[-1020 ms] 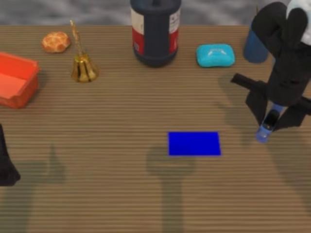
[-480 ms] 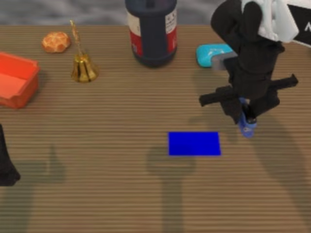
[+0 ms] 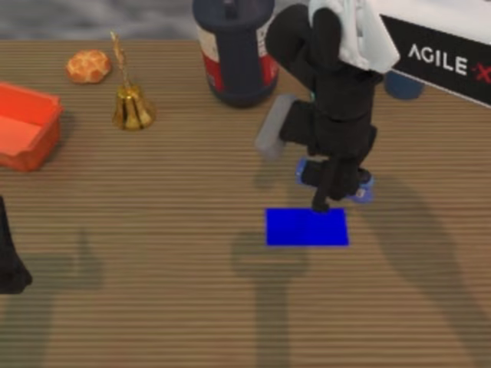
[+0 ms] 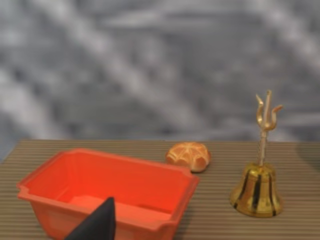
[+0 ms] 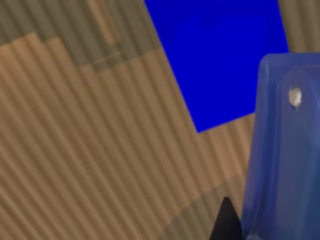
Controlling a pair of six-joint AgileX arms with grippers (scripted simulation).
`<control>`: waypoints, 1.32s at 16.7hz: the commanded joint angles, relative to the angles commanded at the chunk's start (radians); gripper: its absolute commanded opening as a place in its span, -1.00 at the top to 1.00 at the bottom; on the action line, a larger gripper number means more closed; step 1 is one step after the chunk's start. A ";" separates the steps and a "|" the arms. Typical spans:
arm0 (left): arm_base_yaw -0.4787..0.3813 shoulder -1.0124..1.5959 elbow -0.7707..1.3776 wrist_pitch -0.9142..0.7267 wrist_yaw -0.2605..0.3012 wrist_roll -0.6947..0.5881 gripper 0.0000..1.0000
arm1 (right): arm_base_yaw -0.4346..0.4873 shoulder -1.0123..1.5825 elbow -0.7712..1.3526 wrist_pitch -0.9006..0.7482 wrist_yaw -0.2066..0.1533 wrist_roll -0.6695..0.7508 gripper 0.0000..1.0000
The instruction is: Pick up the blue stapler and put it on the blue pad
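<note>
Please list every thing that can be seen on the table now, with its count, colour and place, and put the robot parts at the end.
blue stapler: 1, periwinkle blue, held above the table just behind the pad's right half.
blue pad: 1, deep blue, flat, table centre.
bottle: 1, dark with red and white label, back centre.
bell: 1, gold, back left.
bread roll: 1, orange-brown, back left corner.
bin: 1, orange-red, left edge.
cup: 1, dark blue, back right, mostly hidden.
table: 1, brown, ridged.
right gripper: 1, black, jaws shut on the stapler.
left gripper: 1, black, parked at the left edge.
</note>
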 joint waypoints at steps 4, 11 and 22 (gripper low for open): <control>0.000 0.000 0.000 0.000 0.000 0.000 -1.00 | 0.041 0.009 0.063 -0.006 0.019 -0.249 1.00; 0.000 0.000 0.000 0.000 0.000 0.000 -1.00 | 0.056 0.009 0.086 -0.005 0.027 -0.329 1.00; 0.000 0.000 0.000 0.000 0.000 0.000 -1.00 | 0.039 0.094 -0.128 0.298 0.026 -0.342 1.00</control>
